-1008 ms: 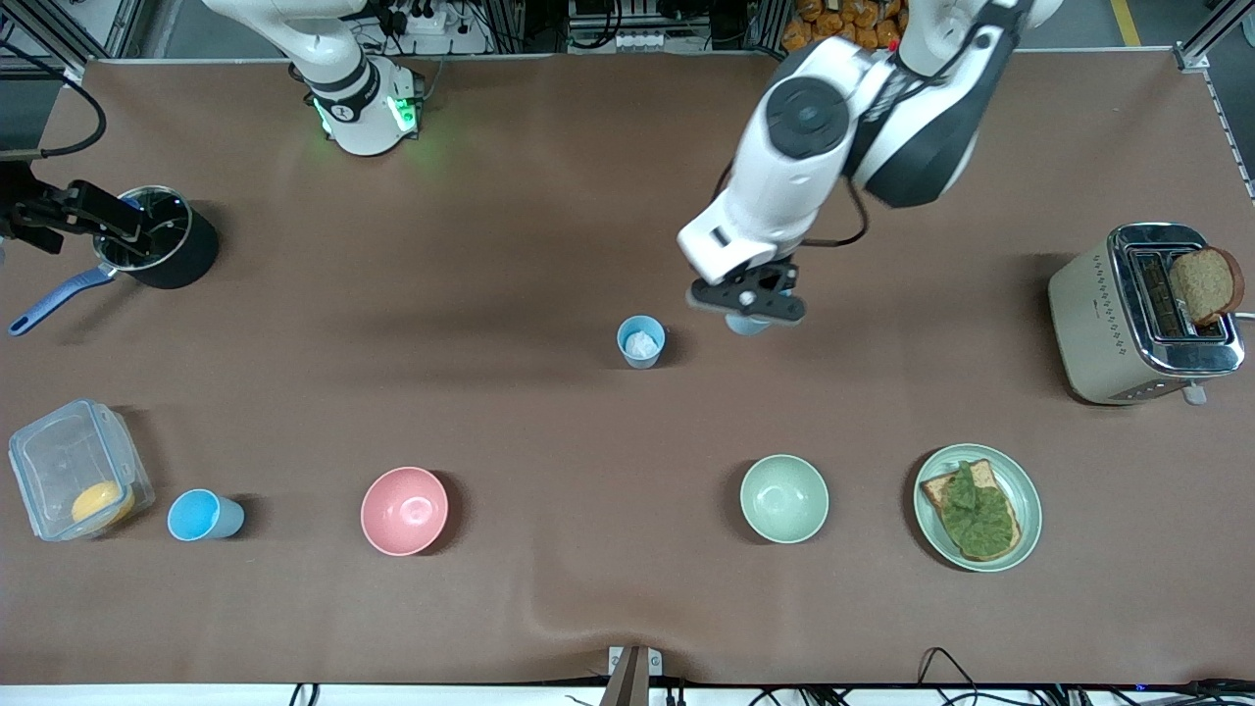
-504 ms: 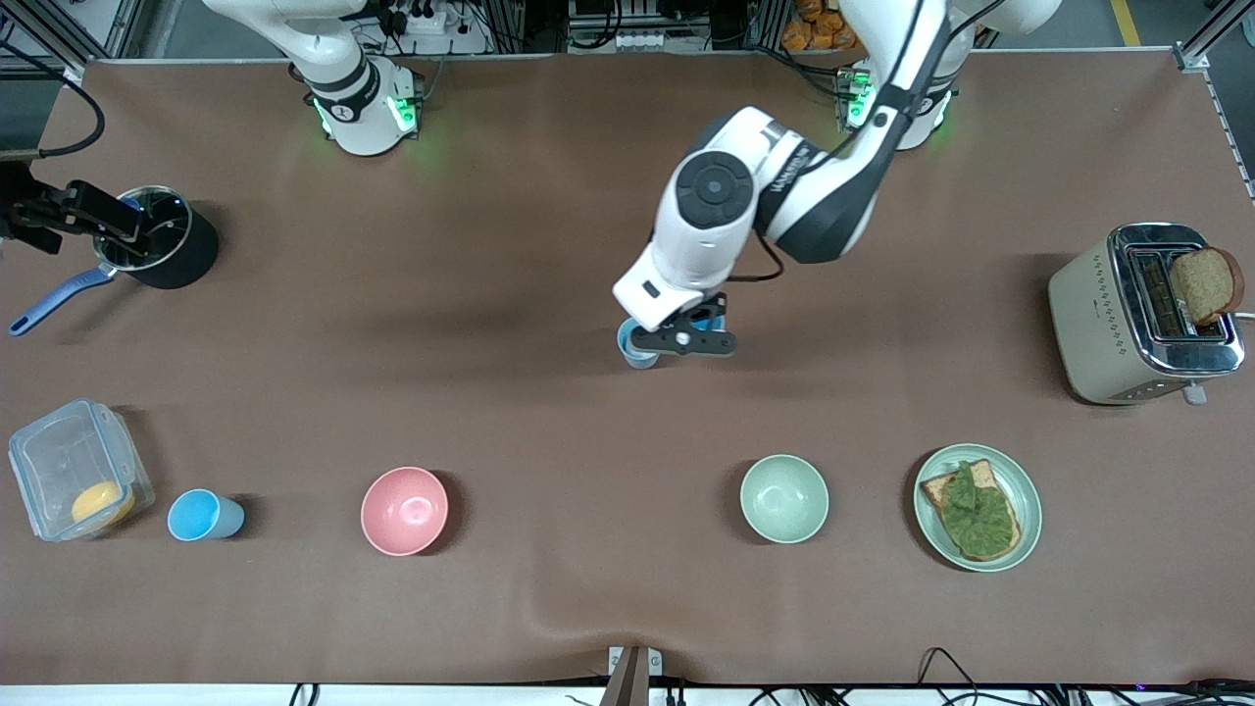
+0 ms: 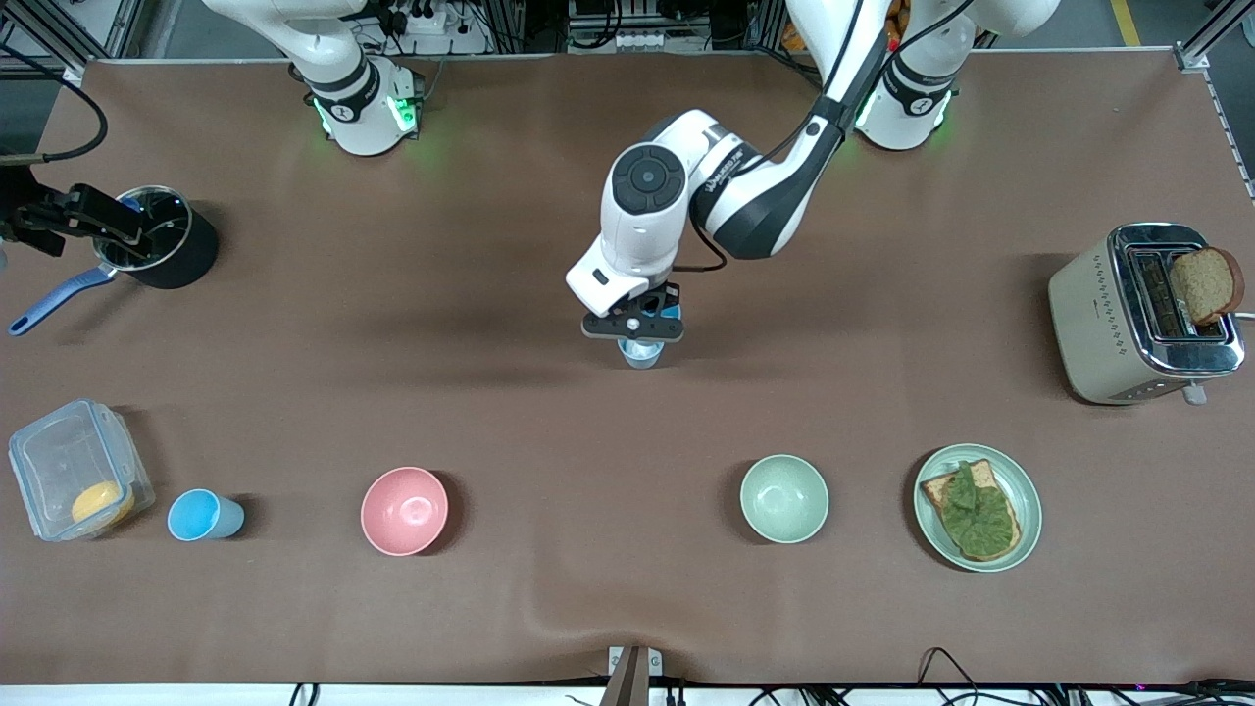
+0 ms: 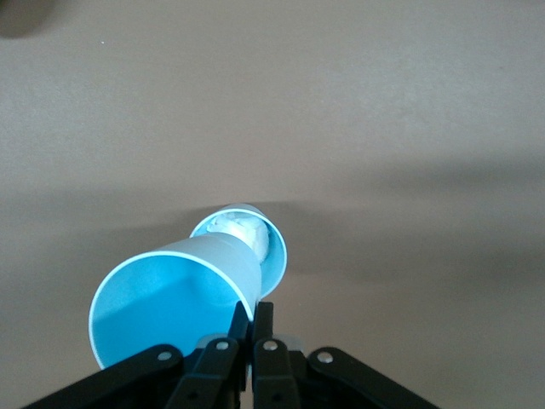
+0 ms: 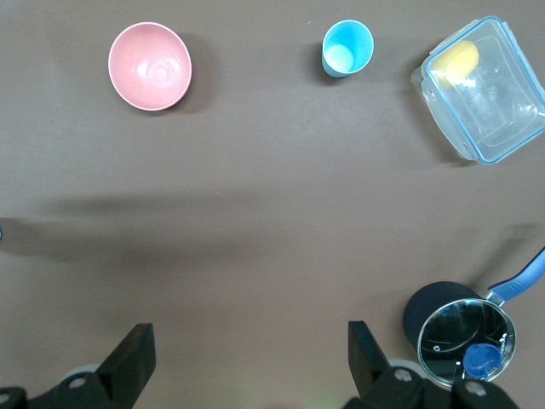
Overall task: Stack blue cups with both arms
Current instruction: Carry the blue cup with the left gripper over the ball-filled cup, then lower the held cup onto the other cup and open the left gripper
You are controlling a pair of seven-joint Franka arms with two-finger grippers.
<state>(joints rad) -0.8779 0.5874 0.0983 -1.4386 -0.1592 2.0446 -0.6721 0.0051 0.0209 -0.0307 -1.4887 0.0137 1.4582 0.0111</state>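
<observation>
**Blue cup held over its mate, ready to nest**

Blue plastic showed between the fingers of the left gripper [image 3: 633, 327], which was clamped on the rim of one cup [image 4: 174, 294] so the cup's body hung free below. Directly under it stood a second cup [image 4: 255, 234] with something white inside, likely the target for stacking. The right gripper [image 5: 247, 362] waited with its fingers wide apart above the dark pot [image 5: 461, 331]; a third cup [image 5: 347, 47] stood well off beside the clear box [image 5: 484, 89].

A brown table [image 3: 510, 608] carries blue cups [image 3: 203, 516], pink bowl [image 3: 404, 510], green bowl [image 3: 783, 498], plate [image 3: 1020, 549], toaster [image 3: 1098, 324], pot [image 3: 181, 257], container [image 3: 59, 461].
</observation>
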